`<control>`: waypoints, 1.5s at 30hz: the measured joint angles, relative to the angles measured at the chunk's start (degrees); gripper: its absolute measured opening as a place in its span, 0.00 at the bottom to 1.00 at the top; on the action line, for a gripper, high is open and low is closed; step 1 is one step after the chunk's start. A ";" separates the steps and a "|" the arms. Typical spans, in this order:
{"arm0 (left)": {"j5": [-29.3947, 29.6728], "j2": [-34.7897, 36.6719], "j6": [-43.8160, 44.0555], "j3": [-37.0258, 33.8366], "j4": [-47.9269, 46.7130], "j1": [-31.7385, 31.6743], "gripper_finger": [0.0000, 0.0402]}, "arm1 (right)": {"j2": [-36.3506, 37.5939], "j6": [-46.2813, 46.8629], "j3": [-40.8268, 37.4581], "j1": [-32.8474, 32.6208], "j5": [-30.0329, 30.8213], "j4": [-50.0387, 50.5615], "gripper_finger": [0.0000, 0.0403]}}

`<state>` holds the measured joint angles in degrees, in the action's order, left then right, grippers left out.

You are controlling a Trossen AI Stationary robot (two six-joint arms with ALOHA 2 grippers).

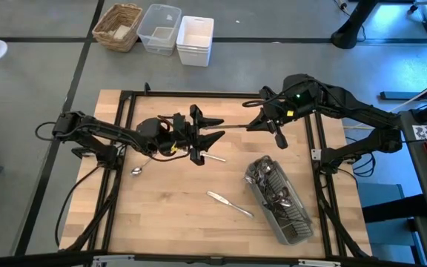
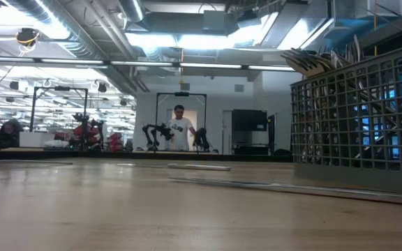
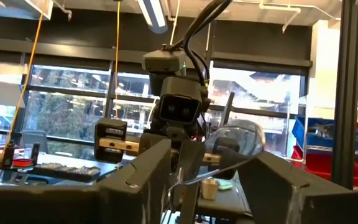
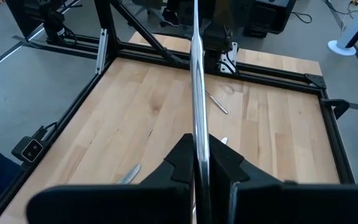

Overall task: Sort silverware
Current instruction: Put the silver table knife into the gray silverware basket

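Table [image 1: 169, 215]: pale wood planks, bounded by a black metal frame [image 1: 199, 94]. Bare wood is seen across the near left and centre; the near right is occupied by the grey slatted caddy [image 1: 280, 200], set at a slant and packed with silverware [image 1: 267, 180].

Both arms are raised and meet over the far half of the table. The right gripper [image 1: 260, 124] is reached inward from the right edge, fingers pressed together on the end of a long slim utensil [image 4: 197, 81], a smooth shiny metal shaft held level and pointed toward the left gripper [image 1: 206, 137]. The left gripper is reached in from the left edge, fingers spread. In the left wrist view a rounded shiny spoon bowl [image 3: 238, 138] is seen between those fingers; contact cannot be told.

Loose pieces lying flat on the wood: a spoon [image 1: 138, 170] near the left arm, a knife [image 1: 229, 203] at centre, a thin piece [image 1: 213, 156] just beneath the left gripper.
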<state>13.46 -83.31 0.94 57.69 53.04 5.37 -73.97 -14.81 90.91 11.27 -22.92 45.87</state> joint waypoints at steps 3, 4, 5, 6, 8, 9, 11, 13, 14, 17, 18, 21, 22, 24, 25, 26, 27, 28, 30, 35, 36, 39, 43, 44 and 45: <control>0.00 0.00 -0.80 0.00 -0.07 0.00 0.36 | 0.00 0.00 0.00 0.00 0.00 0.01 0.06; 0.00 0.00 -1.34 0.00 -0.04 0.00 0.32 | 0.00 0.00 0.00 0.00 -0.01 0.00 0.06; 0.02 0.00 -1.70 0.00 -0.04 0.00 0.29 | 0.00 0.00 0.00 0.00 0.00 0.00 0.06; 0.02 0.00 -2.11 0.00 -0.08 0.00 0.26 | 0.00 0.00 0.00 0.00 -0.01 0.00 0.06; 0.02 0.00 -2.50 0.00 -0.47 0.00 0.18 | 0.00 0.00 0.00 0.00 -0.02 0.01 0.06; 0.02 0.00 -2.51 0.00 -0.74 0.00 0.14 | 0.00 0.00 0.00 0.00 -0.02 0.00 0.06; 0.02 0.00 -2.50 0.00 -1.15 0.00 0.05 | 0.00 0.00 0.00 0.00 -0.02 0.01 0.06; 0.33 0.00 -2.29 0.00 -1.15 -0.03 0.02 | 0.00 0.07 0.00 -0.04 -0.15 0.15 0.06; 0.31 0.00 -1.89 0.00 -1.10 -0.08 0.02 | 0.00 0.21 0.00 -0.04 0.01 0.15 0.07; 1.09 0.00 -1.68 0.00 -1.11 -0.07 0.01 | 0.00 0.05 0.00 -0.04 -0.15 0.18 0.08; 1.02 0.00 -1.39 0.00 -1.01 -0.07 0.01 | 0.00 0.10 0.00 -0.04 -0.10 0.17 0.09; 0.98 0.00 -1.20 0.00 -0.96 -0.15 0.01 | 0.00 0.04 0.00 -0.04 -0.15 0.12 0.10; 0.97 0.00 -1.15 0.00 -0.96 -0.16 0.01 | 0.00 0.04 0.00 -0.04 -0.15 0.12 0.10; 0.96 0.00 -1.13 0.00 -0.96 -0.19 0.01 | 0.00 0.04 0.00 -0.04 -0.12 0.10 0.10; 0.96 0.00 -1.13 0.00 -0.96 -0.17 0.01 | 0.00 0.02 0.00 -0.04 -0.14 0.12 0.10; 0.94 0.00 -1.11 0.00 -0.96 -0.17 0.00 | 0.00 0.02 0.00 -0.04 -0.20 0.12 0.10; 0.92 0.00 -1.11 0.00 -0.96 -0.17 0.00 | 0.00 0.04 0.00 -0.04 -0.20 0.12 0.10; 0.91 0.00 -1.12 0.00 -0.96 -0.17 0.00 | 0.00 0.08 0.00 -0.04 -0.20 0.12 0.10; 0.91 0.00 -1.16 0.00 -0.99 -0.17 0.00 | 0.00 2.21 0.00 -0.04 -0.22 0.12 0.10; 0.83 0.00 -1.30 0.00 -1.07 -0.13 0.00 | 0.00 8.04 0.00 -0.04 -0.51 0.12 0.10; 0.83 0.00 -1.30 0.00 -1.07 -0.13 0.00 | 0.00 8.54 0.00 -0.04 -0.52 0.13 0.10; 0.73 0.00 -1.30 0.00 -1.16 -0.13 0.00 | -0.02 9.04 0.00 -0.04 -0.96 0.39 0.10; 0.67 0.00 -1.30 0.00 -1.25 -0.11 0.00 | -0.04 9.11 0.00 -0.04 -1.10 0.65 0.10; 0.68 0.00 -1.30 0.00 -1.23 -0.11 0.00 | -0.04 9.17 0.00 -0.04 -1.12 0.65 0.10; 0.67 0.00 -1.30 0.00 -1.24 -0.11 0.00 | -0.04 9.18 0.00 -0.04 -1.18 0.67 0.10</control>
<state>14.13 -83.31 -0.36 57.69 51.80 5.26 -74.02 -5.63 90.91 11.22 -24.10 46.54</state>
